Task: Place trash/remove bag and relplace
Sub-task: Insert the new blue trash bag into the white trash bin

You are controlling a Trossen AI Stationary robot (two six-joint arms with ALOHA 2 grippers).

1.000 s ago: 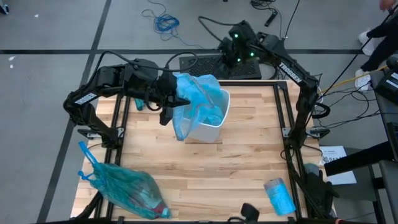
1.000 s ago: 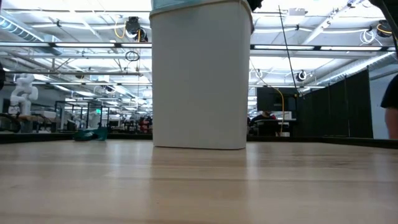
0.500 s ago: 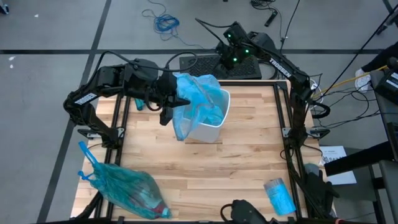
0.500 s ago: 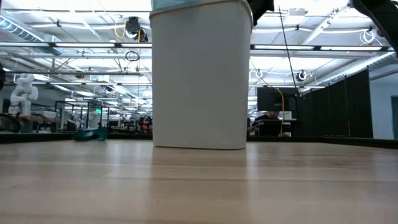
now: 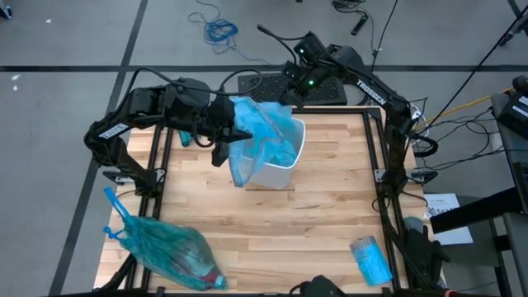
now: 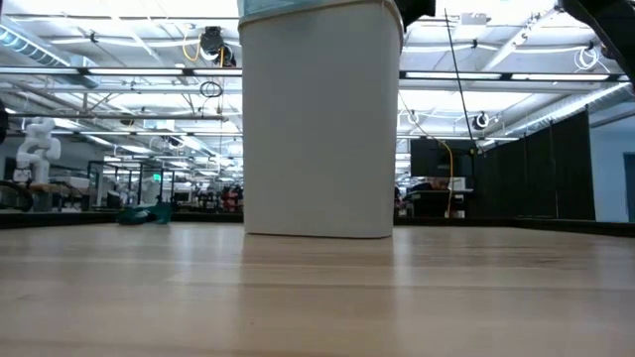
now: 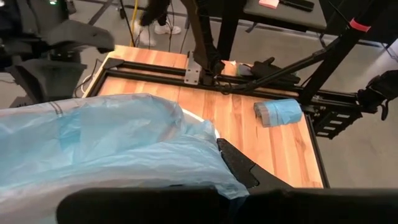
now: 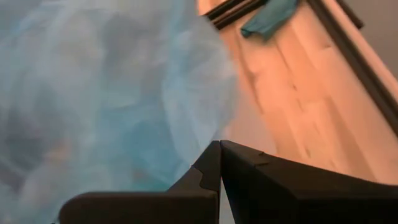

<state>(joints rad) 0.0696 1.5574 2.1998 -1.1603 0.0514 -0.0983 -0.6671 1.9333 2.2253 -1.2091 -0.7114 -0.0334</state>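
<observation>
Left gripper (image 5: 224, 142) on translucent blue bag (image 5: 262, 130)

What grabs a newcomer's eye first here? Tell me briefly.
A crumpled pale blue plastic bag draped over the white plastic bin at the wooden table's far middle, with the left gripper shut on its left edge. At the near left corner lies a tied teal bag full of trash; a blue roll of bags lies near right.

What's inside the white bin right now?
The white bin holds only a light blue bag, loosely draped over its rim, in the high view. The bag's folds cover the bin's bottom, so any trash there can't be seen.
</observation>
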